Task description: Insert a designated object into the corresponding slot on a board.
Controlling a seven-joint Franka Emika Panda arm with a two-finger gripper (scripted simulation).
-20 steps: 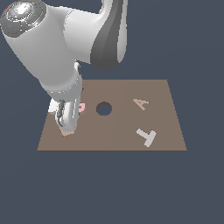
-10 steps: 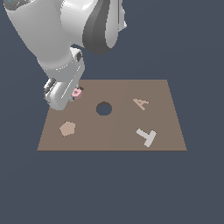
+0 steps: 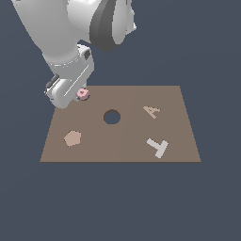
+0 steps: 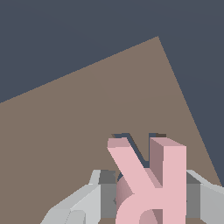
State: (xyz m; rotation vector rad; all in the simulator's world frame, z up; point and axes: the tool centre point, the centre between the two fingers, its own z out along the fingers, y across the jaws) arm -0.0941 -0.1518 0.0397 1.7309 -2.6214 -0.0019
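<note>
The gripper [image 4: 151, 197] is clamped on the pink letter R [image 4: 146, 175], one grey finger [image 4: 105, 194] pressed against each outer edge of it, so the piece lies flat between them with its two legs pointing away from the wrist. Right beyond the tips of those legs, a dark R-shaped slot [image 4: 138, 146] peeks out from behind the letter, cut into the brown board [image 4: 78, 131]; most of the recess is hidden by the piece itself, and I cannot tell whether the legs touch the board or hang just above it.

From the exterior view, the gripper [image 3: 75, 96] sits at the board's [image 3: 122, 146] far corner on that view's left, and only a small bit of the pink letter R [image 3: 83, 93] shows beside the grey hand. Only dark slivers of the slot can be seen from here, as the letter covers most of it.

Taking the round dark hole [image 3: 111, 116] as the centre of a clock, the held letter lies at about ten o'clock, a tan pentagon piece [image 3: 72, 138] at about eight, the tan letter A [image 3: 151, 111] at about three, and the grey letter T [image 3: 157, 147] at about four. The big white arm [image 3: 70, 33] leans in from above the far left corner.
</note>
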